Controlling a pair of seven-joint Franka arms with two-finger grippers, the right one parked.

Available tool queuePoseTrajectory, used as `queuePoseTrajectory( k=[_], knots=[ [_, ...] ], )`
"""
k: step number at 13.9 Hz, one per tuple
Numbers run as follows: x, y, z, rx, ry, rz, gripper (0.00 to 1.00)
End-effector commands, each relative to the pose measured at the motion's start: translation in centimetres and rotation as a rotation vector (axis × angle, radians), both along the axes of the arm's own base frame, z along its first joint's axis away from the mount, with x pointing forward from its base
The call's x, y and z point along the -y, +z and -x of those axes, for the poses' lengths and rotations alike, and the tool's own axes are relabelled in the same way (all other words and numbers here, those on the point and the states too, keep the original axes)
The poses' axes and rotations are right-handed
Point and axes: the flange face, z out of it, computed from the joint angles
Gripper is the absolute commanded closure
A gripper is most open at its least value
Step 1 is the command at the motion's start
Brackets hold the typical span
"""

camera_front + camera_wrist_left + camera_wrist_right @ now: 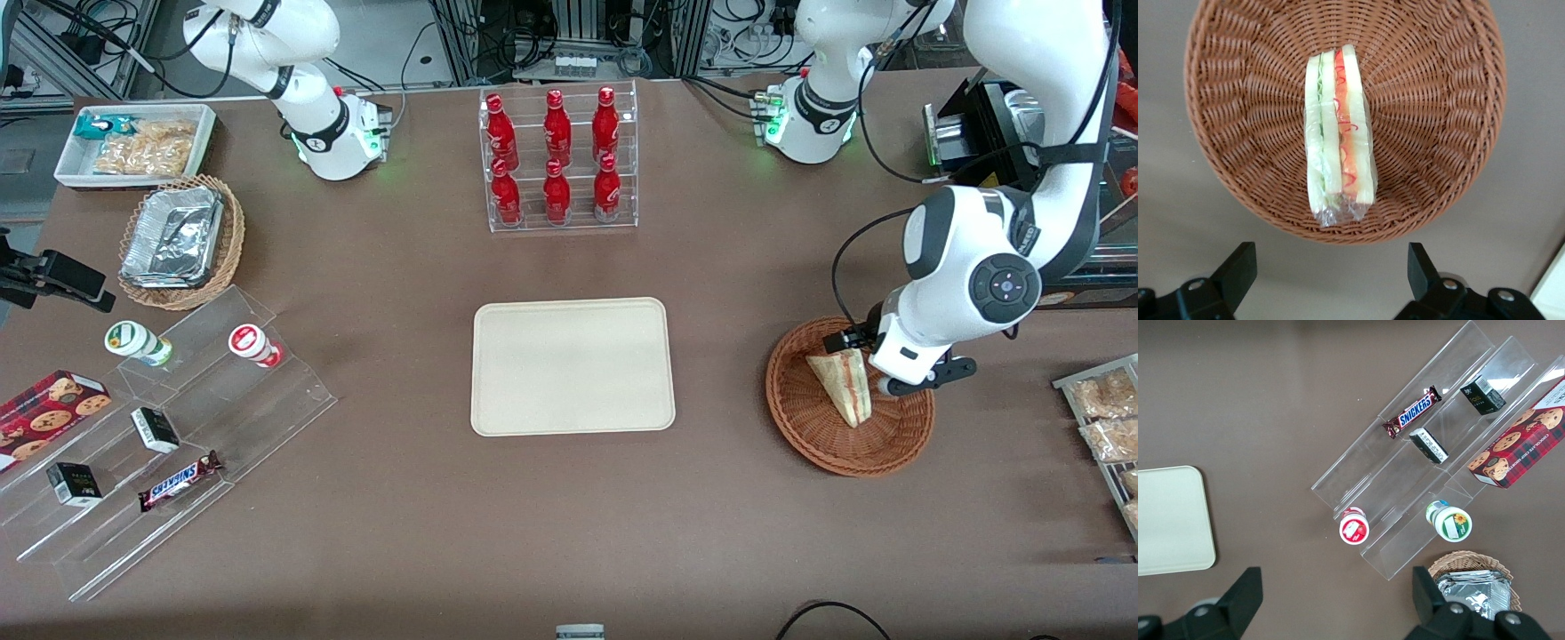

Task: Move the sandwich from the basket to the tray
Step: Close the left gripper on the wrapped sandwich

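In the wicker basket lies the wrapped sandwich, its long axis running straight away from the gripper, whose fingers stand apart and empty above the rim, bracketing the wedge's width; the tray waits well apart.

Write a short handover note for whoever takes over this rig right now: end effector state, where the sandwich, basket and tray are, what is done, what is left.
Left end effector: open, holding nothing, hovering above the round reddish-brown wicker basket.
Triangular white-bread sandwich with red and green filling: in the basket, on edge, wrapped in clear film, not gripped.
Flat beige rectangular tray: mid-table, bare, toward the parked arm's end from the basket.
Done: approach only.
Left: descend, close on the sandwich, lift, carry to the tray, release.
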Motion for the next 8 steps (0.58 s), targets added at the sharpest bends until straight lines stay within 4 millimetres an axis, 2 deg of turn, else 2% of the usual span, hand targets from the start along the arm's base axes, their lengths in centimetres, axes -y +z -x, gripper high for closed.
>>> queuePoseTrajectory(
  k=[1, 8],
  knots=[
    [0.1, -2.1, 0.3, 0.026, 0.048, -0.002, 0.0],
    [-1.0, -6.4, 0.0, 0.049, 0.145, 0.005, 0.0]
  ],
)
